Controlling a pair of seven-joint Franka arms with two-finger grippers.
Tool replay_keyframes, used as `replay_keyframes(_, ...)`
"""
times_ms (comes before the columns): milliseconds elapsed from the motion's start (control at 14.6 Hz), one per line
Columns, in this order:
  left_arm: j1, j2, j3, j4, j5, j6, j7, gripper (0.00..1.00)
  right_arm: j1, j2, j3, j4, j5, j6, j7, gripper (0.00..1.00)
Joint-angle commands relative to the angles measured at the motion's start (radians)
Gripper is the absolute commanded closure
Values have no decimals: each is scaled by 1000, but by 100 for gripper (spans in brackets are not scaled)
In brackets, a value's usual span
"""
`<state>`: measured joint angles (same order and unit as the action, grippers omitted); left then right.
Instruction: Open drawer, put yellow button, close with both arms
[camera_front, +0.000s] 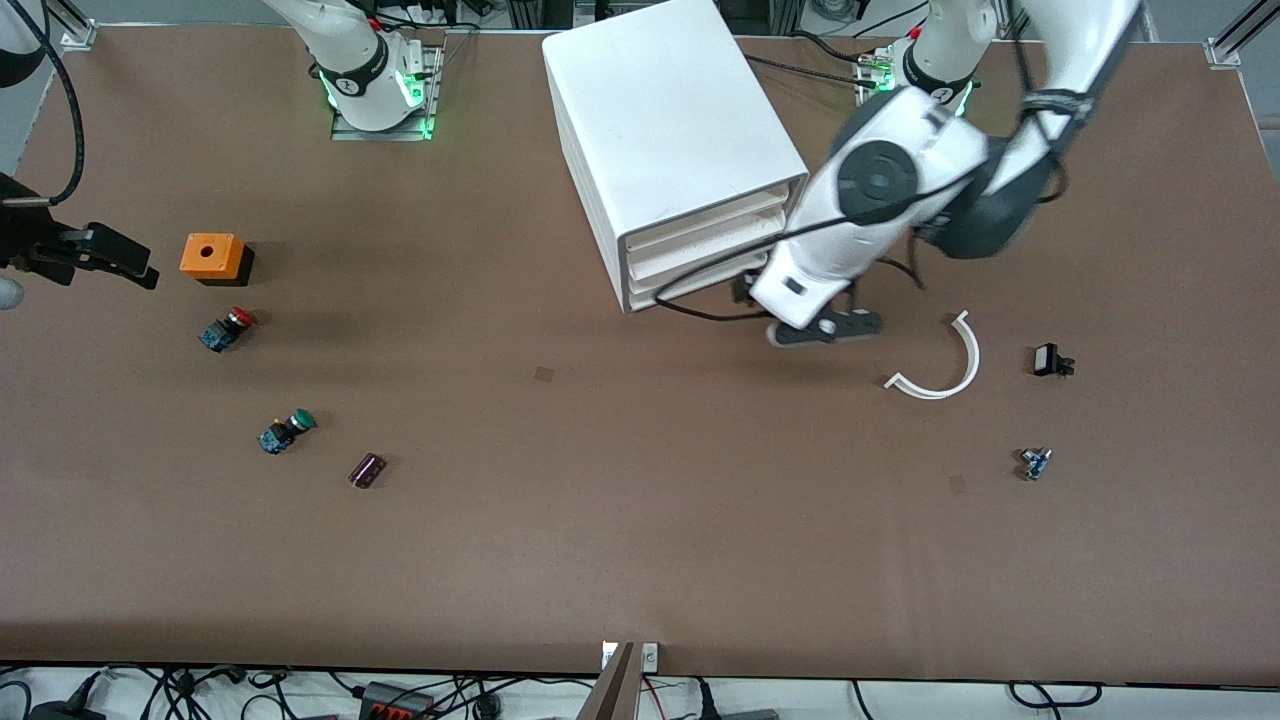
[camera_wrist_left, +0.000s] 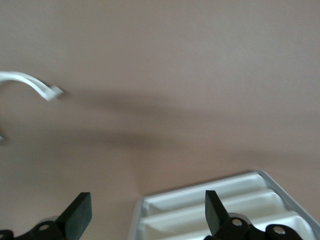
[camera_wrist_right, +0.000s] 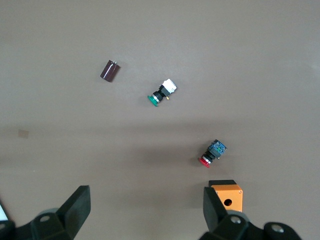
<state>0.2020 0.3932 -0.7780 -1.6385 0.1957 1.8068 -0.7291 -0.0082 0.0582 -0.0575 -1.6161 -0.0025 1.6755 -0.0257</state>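
The white cabinet (camera_front: 670, 130) stands at the robots' side of the table, and its top drawer (camera_front: 715, 228) looks shut like the two below it. My left gripper (camera_front: 790, 315) is open and empty, in front of the drawer fronts at the corner toward the left arm's end. The left wrist view shows that gripper (camera_wrist_left: 146, 200) with one finger over the stacked drawer fronts (camera_wrist_left: 215, 200) and the other over bare table. My right gripper (camera_front: 100, 255) is open and empty over the right arm's end of the table (camera_wrist_right: 145, 195). No yellow button shows.
An orange box (camera_front: 213, 257) (camera_wrist_right: 227, 196), a red-capped button (camera_front: 228, 328) (camera_wrist_right: 212, 153), a green-capped button (camera_front: 287, 431) (camera_wrist_right: 162, 92) and a dark cylinder (camera_front: 367, 469) (camera_wrist_right: 109, 70) lie near my right gripper. A white curved strip (camera_front: 950, 375) (camera_wrist_left: 30, 82), a black part (camera_front: 1050, 360) and a small blue part (camera_front: 1035, 463) lie toward the left arm's end.
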Motion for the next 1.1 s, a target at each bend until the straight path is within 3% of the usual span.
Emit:
replay_keyframes(0,89,-10,-1,90,95,-76,144,0,-6,-26,2,-22,-11,-3,-23,0)
replay_keyframes(412,215,-13,6,233,107,-231,529,0,-4,-15,2,-21,-11,1,-20,0)
replay_keyframes(480,203,-25,50,239,99,-238,578,0,-4,-15,2,-21,-11,6,-20,0)
replay_keyframes(618,107,-97,226,233,12,-242,692,0,-4,-14,2,-9,-11,4,-13,0)
replay_keyframes(755,-11,-148,461,221,-114,-242,790,0,-3,-3,4,-1,-11,3,-14,0)
replay_keyframes(892,-125,-198,610,168,-125,-228,823,0,-3,-3,4,1,-10,3,-14,0)
replay_keyframes(1029,-212,-253,715,96,-130,-196,804,0,-3,-5,2,2,-11,1,-17,0)
